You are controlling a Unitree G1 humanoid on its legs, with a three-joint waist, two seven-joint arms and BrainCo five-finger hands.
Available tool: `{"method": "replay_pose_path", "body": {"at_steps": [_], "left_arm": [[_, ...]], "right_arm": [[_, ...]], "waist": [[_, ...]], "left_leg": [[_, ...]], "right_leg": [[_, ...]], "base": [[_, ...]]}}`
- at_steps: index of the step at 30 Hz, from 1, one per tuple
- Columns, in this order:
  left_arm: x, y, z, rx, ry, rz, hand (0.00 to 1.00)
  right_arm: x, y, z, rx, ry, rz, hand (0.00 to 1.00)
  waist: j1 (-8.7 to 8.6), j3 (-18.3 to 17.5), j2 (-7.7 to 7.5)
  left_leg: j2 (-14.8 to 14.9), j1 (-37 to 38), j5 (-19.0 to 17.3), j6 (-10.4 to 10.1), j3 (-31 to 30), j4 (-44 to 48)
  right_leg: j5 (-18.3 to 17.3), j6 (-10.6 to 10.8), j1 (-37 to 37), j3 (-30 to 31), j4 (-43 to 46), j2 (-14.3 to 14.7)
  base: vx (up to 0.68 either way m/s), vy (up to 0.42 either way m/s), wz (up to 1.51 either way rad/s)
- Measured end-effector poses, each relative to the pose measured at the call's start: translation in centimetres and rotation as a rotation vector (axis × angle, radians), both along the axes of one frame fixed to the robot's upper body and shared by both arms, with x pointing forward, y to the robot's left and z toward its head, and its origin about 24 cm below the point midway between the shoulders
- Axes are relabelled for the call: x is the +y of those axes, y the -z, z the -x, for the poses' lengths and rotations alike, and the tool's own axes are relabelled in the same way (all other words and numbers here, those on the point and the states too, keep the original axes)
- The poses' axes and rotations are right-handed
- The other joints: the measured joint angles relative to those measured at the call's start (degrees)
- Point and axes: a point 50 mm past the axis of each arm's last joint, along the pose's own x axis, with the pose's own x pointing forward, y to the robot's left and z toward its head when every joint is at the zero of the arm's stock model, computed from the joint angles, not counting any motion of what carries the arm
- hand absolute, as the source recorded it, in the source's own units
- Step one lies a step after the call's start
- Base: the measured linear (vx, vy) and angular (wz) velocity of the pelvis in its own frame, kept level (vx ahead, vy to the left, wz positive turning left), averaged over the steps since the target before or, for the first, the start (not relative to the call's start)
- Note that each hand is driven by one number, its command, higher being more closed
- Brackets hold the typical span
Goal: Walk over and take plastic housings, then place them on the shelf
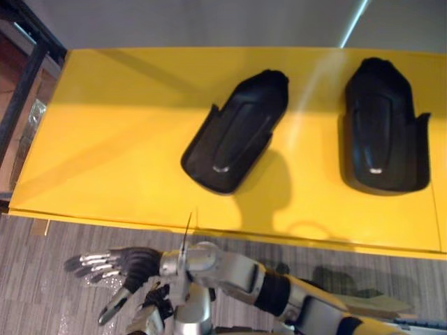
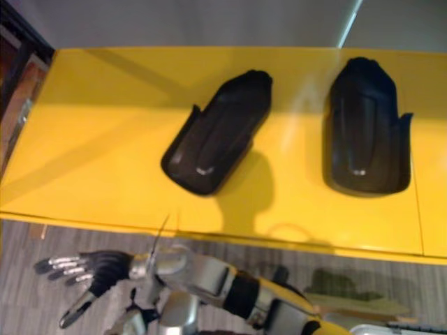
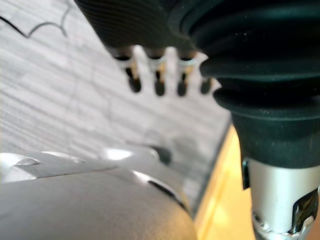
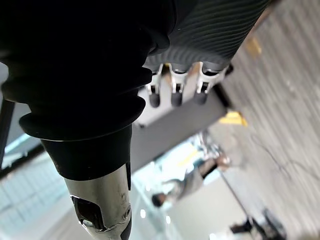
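Two black plastic housings lie on the yellow table (image 1: 105, 139): one housing (image 1: 237, 132) slanted near the middle, the other housing (image 1: 383, 125) upright at the right. My right arm crosses below the table's front edge, and my right hand (image 1: 129, 264) hangs open over the floor at the lower left, fingers straight, well short of both housings. Its fingers (image 4: 174, 85) hold nothing in the right wrist view. My left hand (image 3: 159, 80) is open too, with relaxed fingers above the floor beside the table's edge, and it is empty.
A dark metal frame (image 1: 28, 77) stands at the table's left end. Grey striped carpet (image 1: 42, 279) runs in front of the table, and a grey wall lies behind it. A person (image 4: 195, 185) shows far off in the right wrist view.
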Motion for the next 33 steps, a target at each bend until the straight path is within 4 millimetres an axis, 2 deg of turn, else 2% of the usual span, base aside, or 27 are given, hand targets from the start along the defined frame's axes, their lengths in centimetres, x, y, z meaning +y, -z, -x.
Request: {"method": "replay_pose_path", "body": {"at_steps": [9, 15, 24, 28, 33], "left_arm": [[-0.2, -0.1, -0.2, -0.003, 0.039, -0.009, 0.00], [-0.1, -0.2, -0.4, 0.002, 0.043, -0.007, 0.00], [-0.1, -0.2, -0.4, 0.002, 0.046, -0.004, 0.00], [-0.5, -0.2, -0.4, 0.001, 0.073, -0.005, 0.00], [-0.6, -0.1, -0.4, 0.000, 0.075, -0.002, 0.00]], "right_arm": [[-1.9, -2.3, -4.3, -0.083, 0.184, -0.045, 0.00], [-3.4, -2.4, -5.8, -0.116, 0.235, -0.015, 0.00], [-4.2, -2.8, -6.7, -0.173, 0.285, -0.003, 0.00], [-4.9, -2.9, -7.3, -0.197, 0.315, 0.010, 0.00], [-5.1, -2.9, -7.6, -0.225, 0.336, 0.022, 0.00]], "waist": [[-0.59, 0.24, 0.26], [-0.85, 0.74, 0.07], [-0.84, 0.82, 0.25], [-0.83, 1.31, 1.23], [-0.82, 1.45, 1.52]], "left_leg": [[0.11, -0.29, 0.04, -0.05, 0.38, 0.01], [0.22, -0.29, 0.02, -0.05, 1.40, 0.19], [0.14, -0.31, 0.01, -0.05, 1.57, 0.19], [-0.56, 0.28, 0.02, -0.04, 1.80, 0.21], [-0.62, 0.90, 0.06, 0.01, 2.35, 0.05]], "right_leg": [[-0.64, -0.26, -1.21, 0.42, 1.38, -0.14], [-0.62, -0.27, -2.07, 1.40, 1.93, -0.17], [-0.73, -0.31, -2.63, 1.72, 2.65, -0.42], [-1.99, -0.01, -3.35, 2.64, 5.13, -1.49], [-2.98, -0.04, -4.18, 3.14, 7.25, -1.93]], "base": [[0.00, 0.001, -0.01], [-0.01, 0.004, -0.08], [0.00, 0.001, -0.01], [0.00, 0.000, 0.00], [-0.02, -0.012, -0.05]]}}
